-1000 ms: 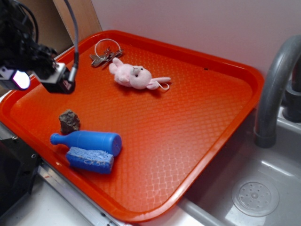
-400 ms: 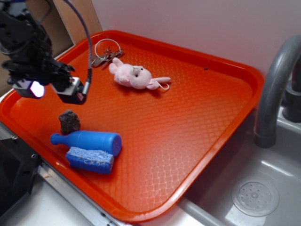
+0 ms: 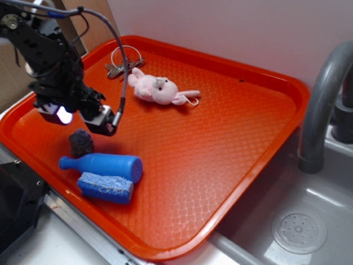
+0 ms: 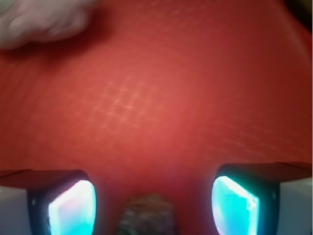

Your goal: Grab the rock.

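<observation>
- A blue sponge lies at the front edge of the red tray.
- A blue bottle lies on its side just behind the sponge.
- The rock sits just behind the bottle, near the tray's left side.
- The gripper hangs right over the rock. Its fingers are wide apart, and the rock shows between them.
- A pink bunny toy lies farther back.
- Keys lie at the far corner.
</observation>
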Action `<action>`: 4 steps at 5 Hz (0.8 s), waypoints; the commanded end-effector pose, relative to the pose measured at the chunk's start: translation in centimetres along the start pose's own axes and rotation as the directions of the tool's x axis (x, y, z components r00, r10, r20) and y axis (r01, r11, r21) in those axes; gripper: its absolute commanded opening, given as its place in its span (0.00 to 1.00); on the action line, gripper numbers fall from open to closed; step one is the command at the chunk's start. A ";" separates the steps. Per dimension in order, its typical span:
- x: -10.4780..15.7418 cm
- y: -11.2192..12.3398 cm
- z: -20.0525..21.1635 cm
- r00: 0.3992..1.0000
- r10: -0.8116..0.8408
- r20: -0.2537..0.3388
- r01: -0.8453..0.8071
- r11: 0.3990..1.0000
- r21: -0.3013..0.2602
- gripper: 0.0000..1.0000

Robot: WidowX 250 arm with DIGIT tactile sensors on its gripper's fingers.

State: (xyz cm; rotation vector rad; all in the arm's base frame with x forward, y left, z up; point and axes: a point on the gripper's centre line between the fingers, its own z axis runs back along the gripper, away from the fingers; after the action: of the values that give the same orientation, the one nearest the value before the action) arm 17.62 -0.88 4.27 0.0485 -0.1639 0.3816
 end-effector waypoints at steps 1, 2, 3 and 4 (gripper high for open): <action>-2.2 -1.9 0.5 0.993 -0.108 -0.039 0.101 0.984 -0.146 1.00; -3.1 -2.2 0.9 0.995 -0.098 -0.036 0.094 0.990 -0.106 1.00; -2.8 -1.9 0.3 0.996 -0.078 -0.049 0.075 0.995 -0.069 0.00; -2.0 -1.7 0.2 0.996 -0.075 -0.041 0.073 0.997 -0.040 0.00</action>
State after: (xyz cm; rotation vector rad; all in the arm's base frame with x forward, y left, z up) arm 15.75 -3.50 3.65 0.0099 -0.1104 0.2913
